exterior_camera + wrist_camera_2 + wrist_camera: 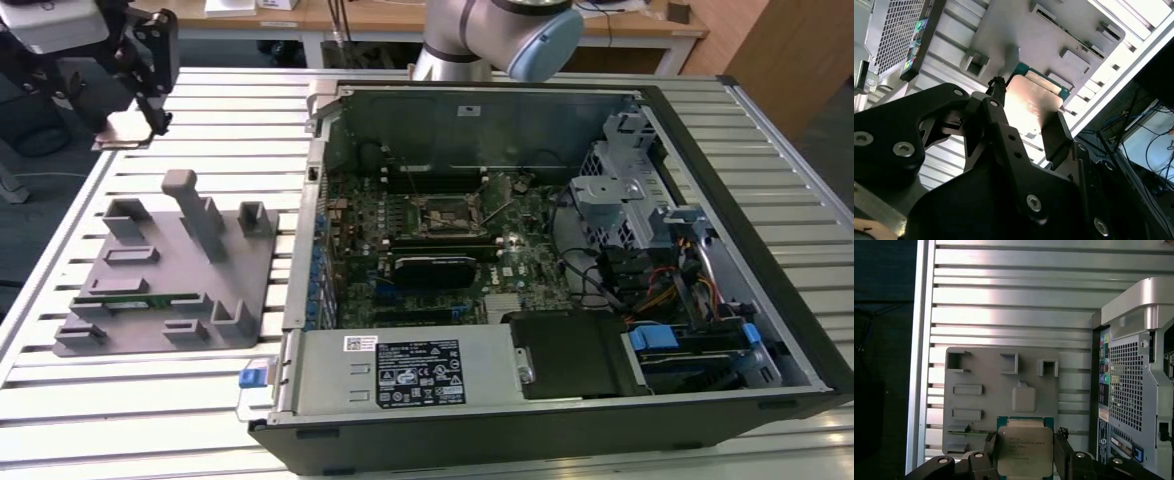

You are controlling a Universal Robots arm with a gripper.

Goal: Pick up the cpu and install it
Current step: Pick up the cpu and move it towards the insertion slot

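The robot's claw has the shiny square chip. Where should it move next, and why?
Probably sideways, toward the open computer case. The gripper is shut on the cpu and holds it above the table, clear of the grey holder, while the black-framed socket sits on the board inside the case, toward the exterior view's right.

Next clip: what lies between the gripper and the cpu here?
Nothing. In both wrist views the gripper is shut on the cpu, with one finger pressed against each of two opposite edges and no gap showing.
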